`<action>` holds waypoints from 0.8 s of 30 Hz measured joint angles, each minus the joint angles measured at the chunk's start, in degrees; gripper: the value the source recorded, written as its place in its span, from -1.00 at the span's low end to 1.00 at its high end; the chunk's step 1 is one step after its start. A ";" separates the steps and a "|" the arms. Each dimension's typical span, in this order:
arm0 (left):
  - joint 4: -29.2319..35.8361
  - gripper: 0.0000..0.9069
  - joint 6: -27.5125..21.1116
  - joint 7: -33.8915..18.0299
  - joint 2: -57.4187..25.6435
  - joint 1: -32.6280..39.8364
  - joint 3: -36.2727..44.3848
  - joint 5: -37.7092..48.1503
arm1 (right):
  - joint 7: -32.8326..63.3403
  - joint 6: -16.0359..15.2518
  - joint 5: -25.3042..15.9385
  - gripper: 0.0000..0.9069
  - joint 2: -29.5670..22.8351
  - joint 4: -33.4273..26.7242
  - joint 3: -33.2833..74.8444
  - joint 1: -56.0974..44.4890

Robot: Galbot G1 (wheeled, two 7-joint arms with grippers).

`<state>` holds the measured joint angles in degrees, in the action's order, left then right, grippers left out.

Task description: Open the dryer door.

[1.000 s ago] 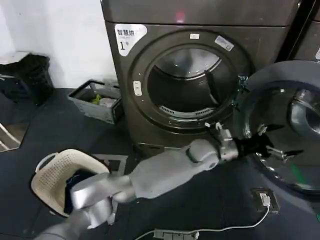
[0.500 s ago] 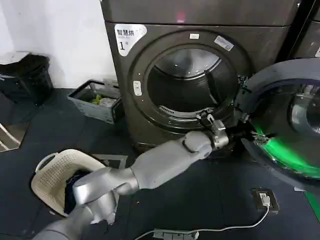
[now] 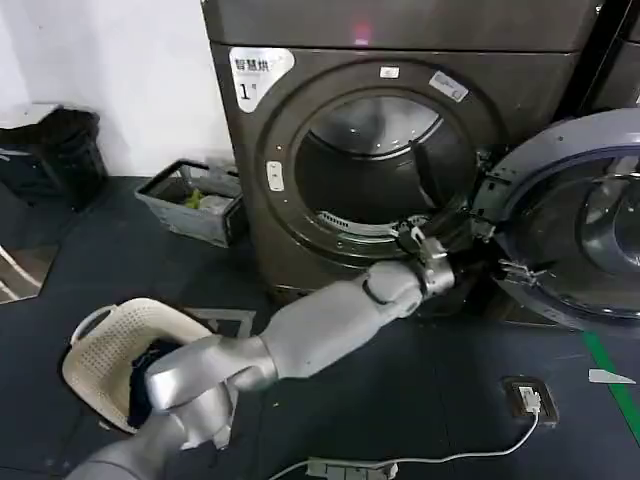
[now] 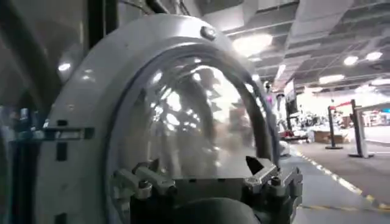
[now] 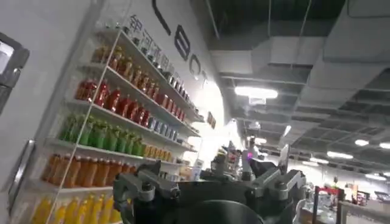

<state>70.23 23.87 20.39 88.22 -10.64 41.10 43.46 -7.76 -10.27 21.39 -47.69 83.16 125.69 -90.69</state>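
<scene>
The dark grey dryer (image 3: 290,225) marked "1" has its round drum mouth (image 3: 375,170) uncovered. The dryer door (image 3: 585,225) stands swung out to the right, its grey inner face and domed glass turned toward me. My left arm reaches across the floor, and my left gripper (image 3: 462,238) is open at the mouth's lower right rim, beside the door's hinge side. In the left wrist view the door (image 4: 183,103) looms just beyond the left gripper (image 4: 198,170), nothing between the fingers. My right gripper (image 5: 213,170) is open and empty, pointing at shelves and ceiling.
A cream laundry basket (image 3: 100,345) with dark clothes sits on the floor at my left. A grey crate (image 3: 190,205) and a black bin (image 3: 60,150) stand by the wall. A power strip with cable (image 3: 400,465) lies in front. A neighbouring machine (image 3: 615,70) stands on the right.
My left gripper has drawn back left and up, from the door's inner face to the rim of the drum mouth. The door has swung further out to the right.
</scene>
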 joint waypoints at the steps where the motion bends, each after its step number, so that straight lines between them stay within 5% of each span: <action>1: 0.56 1.00 0.53 0.09 -0.88 -0.29 0.21 0.03 | -0.01 0.08 0.00 1.00 0.07 0.24 0.12 -0.17; 10: 5.91 1.00 3.59 1.29 -10.66 -2.36 1.67 3.74 | -0.02 0.15 -0.76 1.00 0.16 1.25 0.88 0.07; 24: 20.74 1.00 -4.10 0.05 -32.45 -2.49 2.10 3.00 | 0.10 -0.53 -2.23 1.00 -0.28 4.02 3.39 1.32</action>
<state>90.96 19.76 20.44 55.76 -13.13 43.20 46.46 -7.66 -10.80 19.16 -47.97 87.18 129.08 -89.37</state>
